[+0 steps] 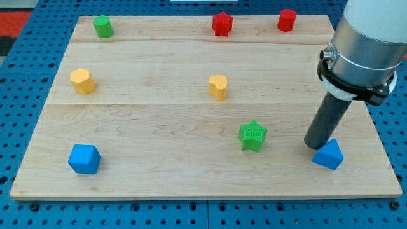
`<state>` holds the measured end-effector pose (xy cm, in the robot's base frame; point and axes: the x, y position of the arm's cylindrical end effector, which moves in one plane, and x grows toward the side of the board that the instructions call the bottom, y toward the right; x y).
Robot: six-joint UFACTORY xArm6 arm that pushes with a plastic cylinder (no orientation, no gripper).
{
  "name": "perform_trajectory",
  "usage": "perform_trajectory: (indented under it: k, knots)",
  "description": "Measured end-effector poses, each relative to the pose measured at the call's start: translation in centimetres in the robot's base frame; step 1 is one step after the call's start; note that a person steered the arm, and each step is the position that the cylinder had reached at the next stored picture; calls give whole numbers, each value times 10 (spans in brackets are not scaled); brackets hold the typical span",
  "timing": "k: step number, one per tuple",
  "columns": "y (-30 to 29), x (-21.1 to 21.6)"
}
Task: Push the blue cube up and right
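The blue cube (84, 159) sits near the board's bottom left corner. My tip (315, 146) is far from it, near the bottom right. It rests just left of a blue triangular block (328, 155) and is touching or nearly touching that block's upper left edge. The dark rod rises from the tip up and to the right into the grey arm body (365, 44).
On the wooden board (159, 114) a green star (252, 135) lies left of the tip and a yellow heart (218, 87) is at centre. A yellow hexagonal block (82, 81) is at left. A green cylinder (102, 27), red star (222, 23) and red cylinder (287, 20) line the top.
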<state>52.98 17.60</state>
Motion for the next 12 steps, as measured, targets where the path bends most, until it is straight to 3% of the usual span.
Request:
perform_trajectory:
  k: [4,6,10,12]
  knots:
    - [-33,-4]
    - [-57,31]
    - [-301,58]
    - [-404,49]
